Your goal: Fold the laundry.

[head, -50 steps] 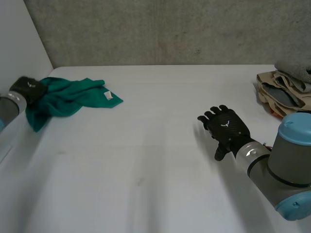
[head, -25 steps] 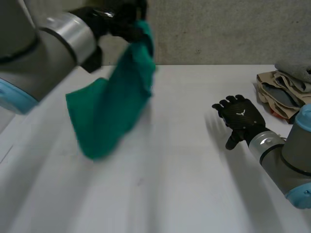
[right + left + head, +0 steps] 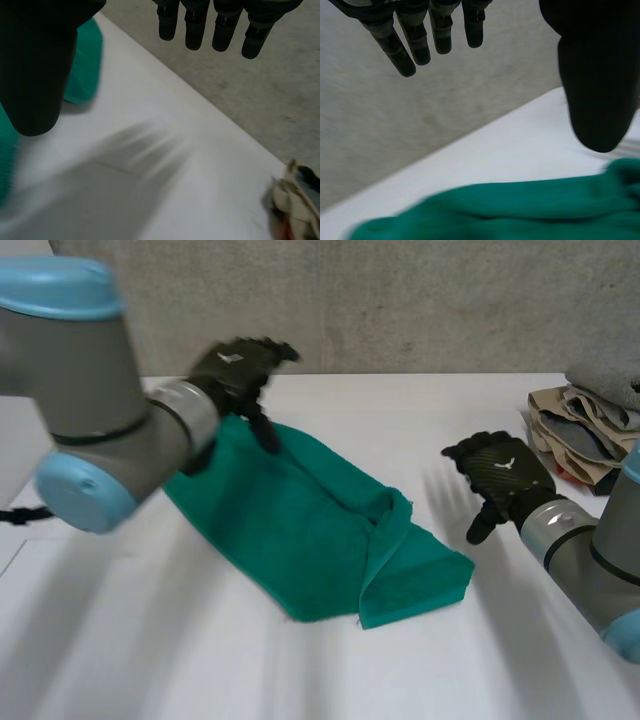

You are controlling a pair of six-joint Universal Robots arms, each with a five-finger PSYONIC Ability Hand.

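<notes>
A green towel [image 3: 320, 530] lies rumpled across the middle of the white table [image 3: 150, 660], one edge folded over at its near right. My left hand [image 3: 240, 368] hovers above the towel's far left corner, fingers [image 3: 420, 40] straight and spread, holding nothing; under that palm the left wrist view catches the green cloth [image 3: 510, 210]. My right hand [image 3: 500, 480] floats open to the right of the towel, clear of it. Beside its thumb [image 3: 35, 70] in the right wrist view is a bit of the green towel [image 3: 85, 60].
A pile of beige and grey laundry [image 3: 590, 420] sits at the table's far right edge, also seen as the beige cloth pile [image 3: 295, 205] in the right wrist view. A grey wall [image 3: 400, 300] runs behind the table. Bare table lies in front of the towel.
The left hand swung the green towel from the far left corner through the air to the table's middle and let go; the towel now lies flat. The right hand shifted slightly right.
</notes>
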